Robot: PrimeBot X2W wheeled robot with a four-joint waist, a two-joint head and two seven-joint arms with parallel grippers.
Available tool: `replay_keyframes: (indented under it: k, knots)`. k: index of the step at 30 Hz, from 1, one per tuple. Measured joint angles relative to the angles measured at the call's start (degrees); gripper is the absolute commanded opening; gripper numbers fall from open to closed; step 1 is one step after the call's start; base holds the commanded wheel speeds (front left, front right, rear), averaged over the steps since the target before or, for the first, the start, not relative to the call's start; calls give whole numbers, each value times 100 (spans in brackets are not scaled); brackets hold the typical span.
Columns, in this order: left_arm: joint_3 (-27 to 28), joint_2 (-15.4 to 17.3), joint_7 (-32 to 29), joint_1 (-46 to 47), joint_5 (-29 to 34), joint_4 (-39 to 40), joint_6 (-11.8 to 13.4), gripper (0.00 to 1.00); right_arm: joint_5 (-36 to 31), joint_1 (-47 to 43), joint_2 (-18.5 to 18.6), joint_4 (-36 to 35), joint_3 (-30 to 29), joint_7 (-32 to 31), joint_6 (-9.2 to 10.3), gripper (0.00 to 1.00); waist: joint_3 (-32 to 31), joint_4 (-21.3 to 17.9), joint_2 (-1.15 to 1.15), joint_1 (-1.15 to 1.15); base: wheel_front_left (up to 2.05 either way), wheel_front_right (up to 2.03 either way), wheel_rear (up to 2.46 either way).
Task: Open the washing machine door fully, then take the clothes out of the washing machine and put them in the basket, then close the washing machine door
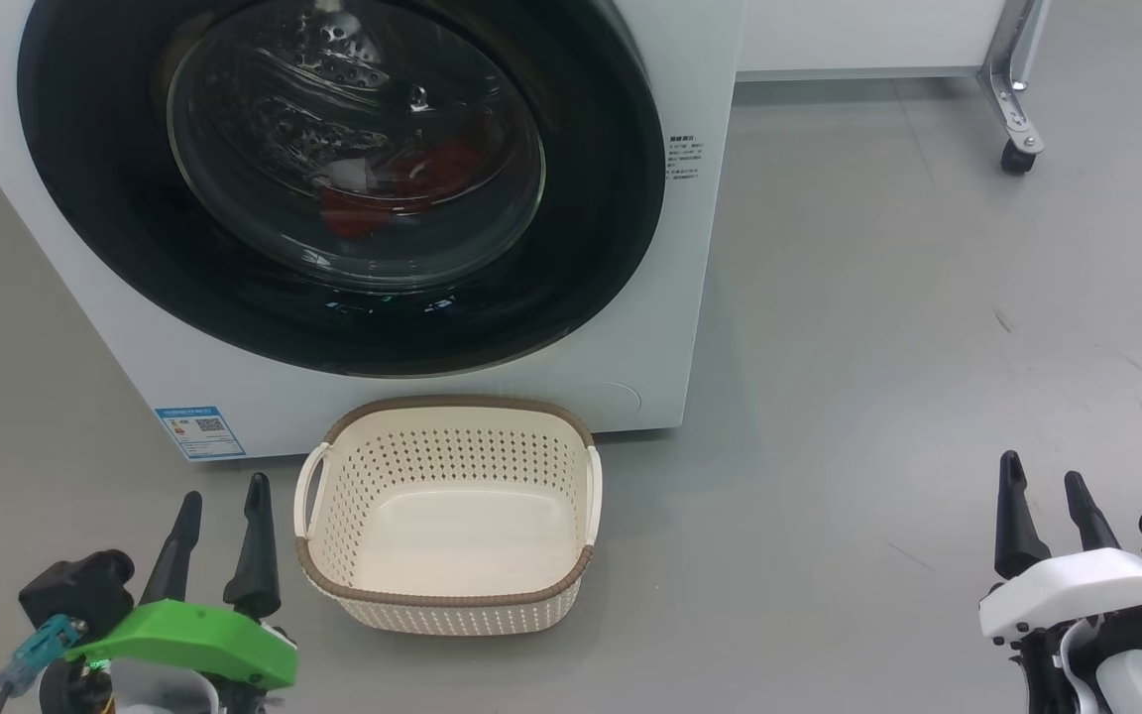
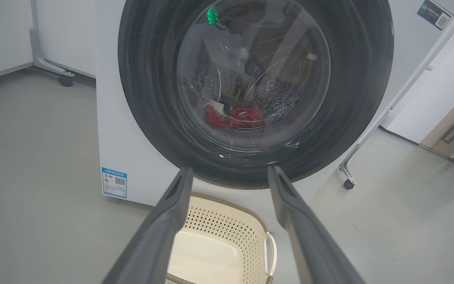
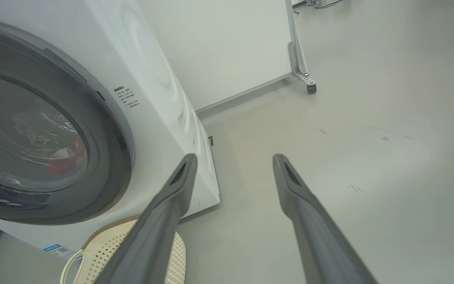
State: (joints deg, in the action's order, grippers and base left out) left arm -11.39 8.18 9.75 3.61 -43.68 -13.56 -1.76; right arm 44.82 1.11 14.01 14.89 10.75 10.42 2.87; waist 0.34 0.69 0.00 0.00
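behind the bulging glass of the washing machine door (image 1: 343,169), which sits shut and glossy black on the white washing machine (image 1: 690,297), the clothes (image 1: 402,183) lie as a small red bundle with a white patch low in the steel drum (image 1: 313,89). below the door the cream basket (image 1: 447,600), brown-rimmed and perforated, stands empty on the grey floor (image 1: 878,347), close to the machine's front. the left claw (image 1: 224,488) hovers just beside the basket's left side, fingers spread and holding nothing; the right claw (image 1: 1040,466), likewise spread and empty, hangs well apart to the right.
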Motion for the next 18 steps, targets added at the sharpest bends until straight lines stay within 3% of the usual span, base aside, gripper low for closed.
replay_keyframes:
  k: [18]
  knots:
    - [-140, -52, 345, -1, 1252, 4, 80, 100, -1345, -4, -67, 1, 201, 281, 290, 100, 21, 9, 0, 0, 0, 0, 0]
